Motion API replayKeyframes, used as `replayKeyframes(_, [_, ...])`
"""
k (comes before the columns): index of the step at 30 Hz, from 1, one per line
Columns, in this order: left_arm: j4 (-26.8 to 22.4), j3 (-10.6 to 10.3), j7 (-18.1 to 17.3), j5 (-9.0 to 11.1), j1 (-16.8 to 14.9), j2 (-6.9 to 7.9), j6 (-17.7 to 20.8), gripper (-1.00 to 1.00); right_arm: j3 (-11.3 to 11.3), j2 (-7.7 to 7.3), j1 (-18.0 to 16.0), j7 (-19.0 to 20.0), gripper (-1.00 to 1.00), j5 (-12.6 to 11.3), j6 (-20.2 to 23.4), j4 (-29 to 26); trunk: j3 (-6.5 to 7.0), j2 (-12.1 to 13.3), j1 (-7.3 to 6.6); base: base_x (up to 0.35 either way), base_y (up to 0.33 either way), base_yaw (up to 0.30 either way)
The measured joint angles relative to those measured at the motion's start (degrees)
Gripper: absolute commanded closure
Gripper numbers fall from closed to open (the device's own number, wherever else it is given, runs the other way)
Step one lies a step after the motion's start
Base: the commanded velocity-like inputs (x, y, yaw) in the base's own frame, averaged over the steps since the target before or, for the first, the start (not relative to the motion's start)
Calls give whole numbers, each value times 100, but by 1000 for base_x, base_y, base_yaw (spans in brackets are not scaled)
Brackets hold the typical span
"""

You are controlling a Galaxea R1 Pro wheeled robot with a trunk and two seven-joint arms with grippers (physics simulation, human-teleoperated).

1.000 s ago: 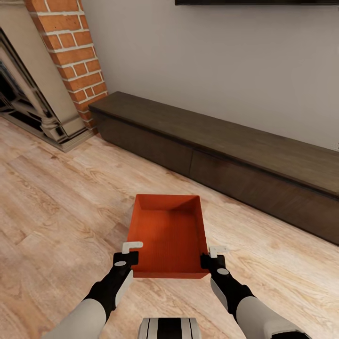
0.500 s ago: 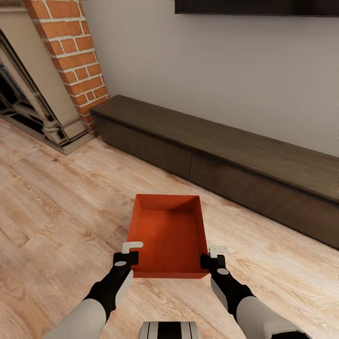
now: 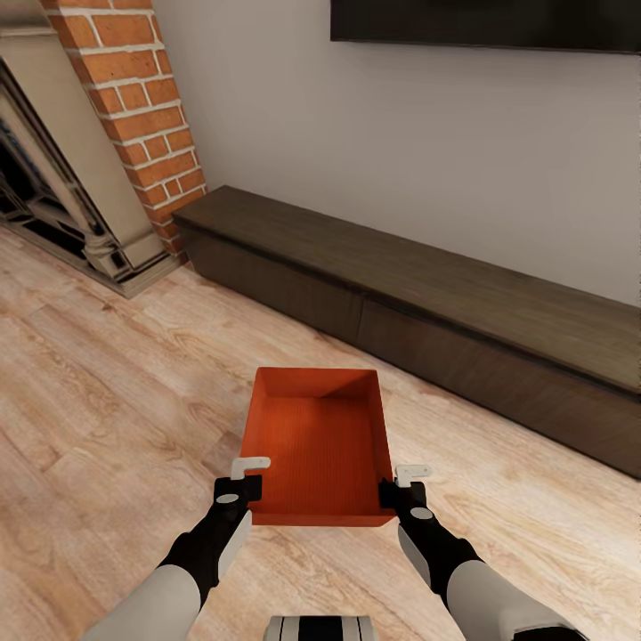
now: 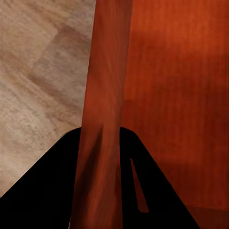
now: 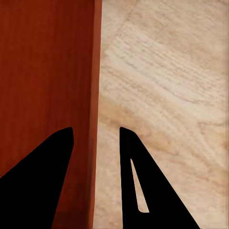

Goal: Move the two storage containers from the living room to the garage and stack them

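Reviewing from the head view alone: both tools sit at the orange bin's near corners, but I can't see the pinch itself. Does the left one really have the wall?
Observer: Yes. In the left wrist view the side wall of the storage container fills the gap of the left tool, with both black fingers against it.
Operator: And the right one?
Observer: The right tool straddles the wall too, but wood floor shows between the wall and its outer finger, so I cannot tell whether it is clamped.
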Motion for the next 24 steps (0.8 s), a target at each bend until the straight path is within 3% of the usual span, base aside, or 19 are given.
replayKeyframes(24, [3, -18, 3, 19, 2, 9, -6, 100, 17, 3, -2, 0, 100, 18, 40, 7, 431, 963, -527, 0, 0, 0])
